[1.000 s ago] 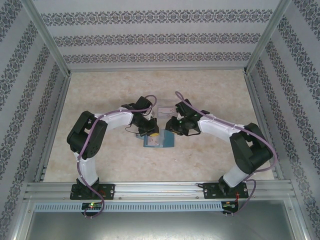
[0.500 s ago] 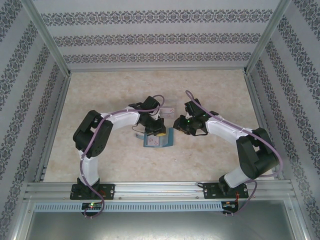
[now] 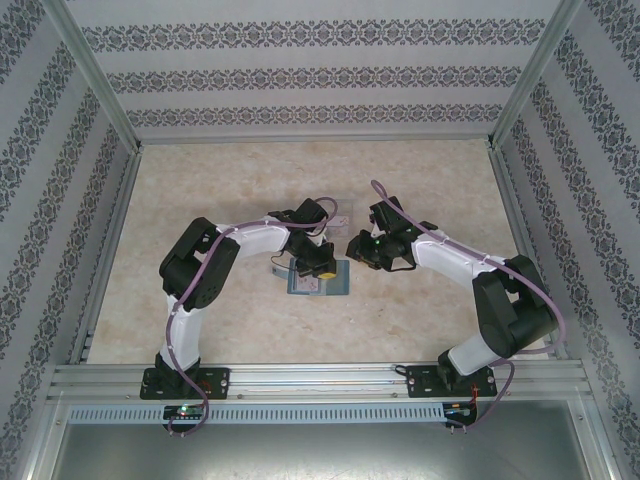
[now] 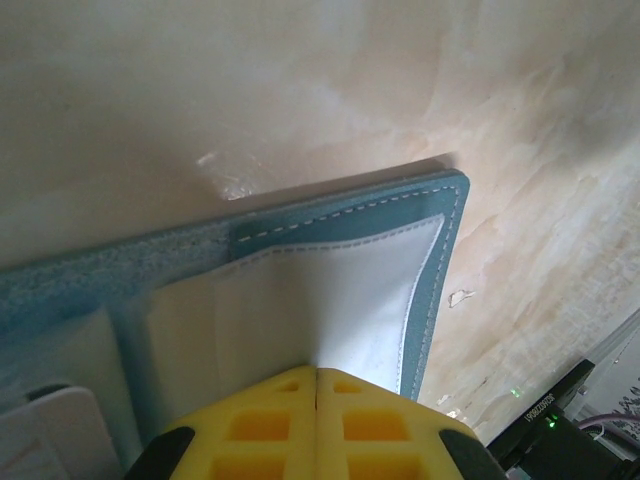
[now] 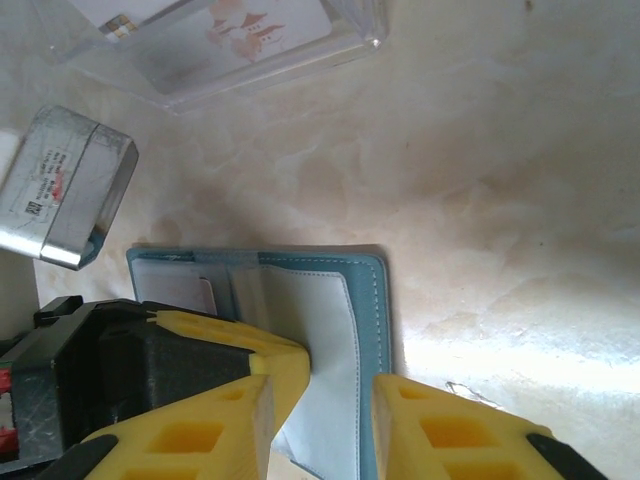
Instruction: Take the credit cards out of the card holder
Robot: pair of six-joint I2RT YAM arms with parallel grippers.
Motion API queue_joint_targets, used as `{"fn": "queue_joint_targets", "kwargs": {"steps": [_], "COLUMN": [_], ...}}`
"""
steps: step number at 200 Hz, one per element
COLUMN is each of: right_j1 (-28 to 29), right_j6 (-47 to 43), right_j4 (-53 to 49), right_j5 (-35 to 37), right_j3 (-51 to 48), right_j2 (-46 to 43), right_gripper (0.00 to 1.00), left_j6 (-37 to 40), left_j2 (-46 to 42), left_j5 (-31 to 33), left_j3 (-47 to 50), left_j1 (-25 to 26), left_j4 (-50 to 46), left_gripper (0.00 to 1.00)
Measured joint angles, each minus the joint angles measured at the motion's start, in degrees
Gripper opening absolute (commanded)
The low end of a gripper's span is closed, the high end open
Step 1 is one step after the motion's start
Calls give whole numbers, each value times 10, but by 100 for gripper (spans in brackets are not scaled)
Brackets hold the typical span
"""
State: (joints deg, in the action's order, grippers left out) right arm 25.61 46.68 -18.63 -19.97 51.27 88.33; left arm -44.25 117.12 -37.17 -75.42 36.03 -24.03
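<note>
left pincer: my left pincer is pinched tight, its yellow fingers meeting along one seam with no gap. the tips rest on the pale inner lining of the card holder. i see nothing caught between them.
left arm: from the top view it curls in from the left and ends right over the card holder.
card holder: the card holder lies open and flat on the table, near its middle, between my two pincers. teal outside with white stitching, pale pockets inside. whether a card sits in those pockets i cannot tell.
silver block: a small silver block with a printed label sits up and to the left of the card holder in my right wrist view.
clear tray: the clear tray sits on the table just beyond the card holder, apart from it.
pale card: a pale card with pinkish print lies flat inside the clear tray.
right pincer: my right pincer stands narrowly parted. the card holder's right edge shows in the gap between the yellow fingers. i cannot tell whether they touch it.
</note>
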Motion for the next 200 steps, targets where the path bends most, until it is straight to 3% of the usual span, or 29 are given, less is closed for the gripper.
{"fn": "queue_joint_targets", "kwargs": {"steps": [76, 126, 200], "right_j1": [9, 31, 48], "right_j6": [-1, 2, 10], "right_j4": [7, 16, 29], "right_j5": [-29, -46, -69], "right_j3": [10, 31, 54], "right_j2": [18, 50, 92], "right_gripper": [27, 22, 21], "left_j6": [0, 0, 3], "left_j2": [-23, -64, -102], "left_j5": [23, 33, 42], "left_j3": [4, 32, 76], "left_j1": [-6, -34, -72], "left_j4": [0, 1, 0], "left_gripper": [6, 6, 5]}}
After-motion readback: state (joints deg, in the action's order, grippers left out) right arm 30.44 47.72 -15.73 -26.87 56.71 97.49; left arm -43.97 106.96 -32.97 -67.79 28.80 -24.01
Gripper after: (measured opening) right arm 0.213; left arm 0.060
